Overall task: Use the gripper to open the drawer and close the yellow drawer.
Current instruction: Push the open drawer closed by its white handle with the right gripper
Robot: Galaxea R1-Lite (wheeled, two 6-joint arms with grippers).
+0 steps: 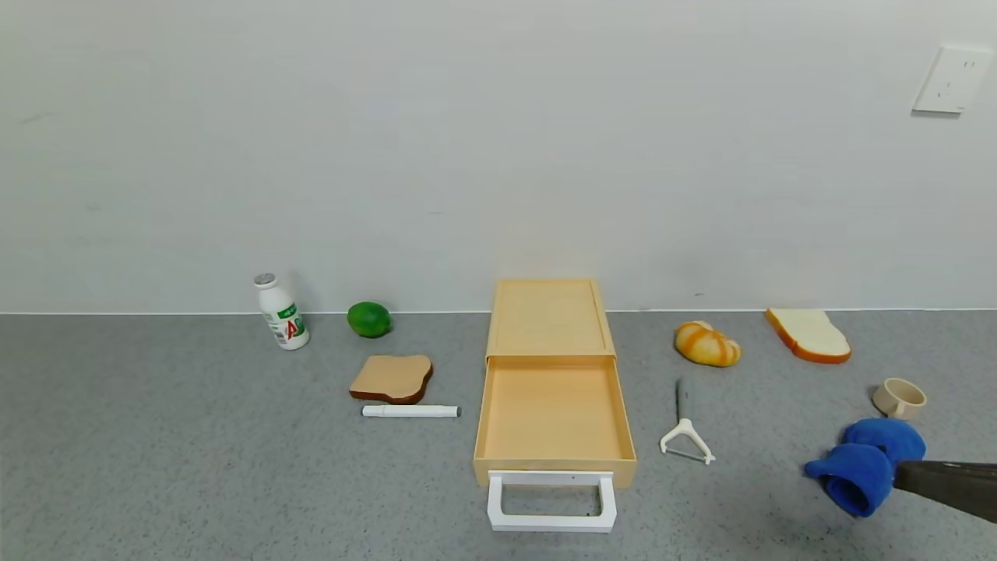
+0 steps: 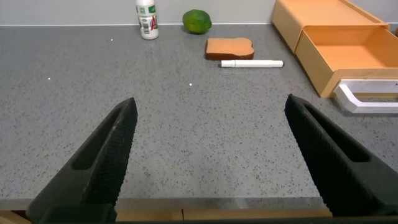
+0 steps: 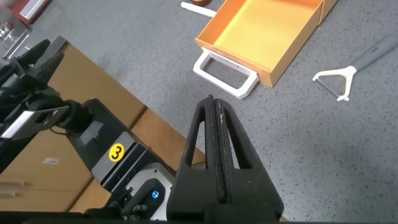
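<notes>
The yellow drawer (image 1: 551, 405) sits mid-desk (image 1: 156, 436), its tray pulled fully out toward the robot, the white loop handle (image 1: 551, 502) at the near end.

The head view shows only a dark sliver of the right arm at the lower right edge, just in front of a blue cloth (image 1: 864, 463) — no fingers visible there. The right wrist view fills that in: the right pincer (image 3: 214, 134) has its fingers pressed together, hanging above the desk's near edge, apart from the handle (image 3: 225, 73).

The left pincer (image 2: 208, 143) shows only in its own wrist view — fingers spread wide, holding nothing, well above the desk, well to the left of the drawer (image 2: 339, 43), with a toast slice (image 2: 230, 47) and a white marker (image 2: 251, 63) beyond.
</notes>
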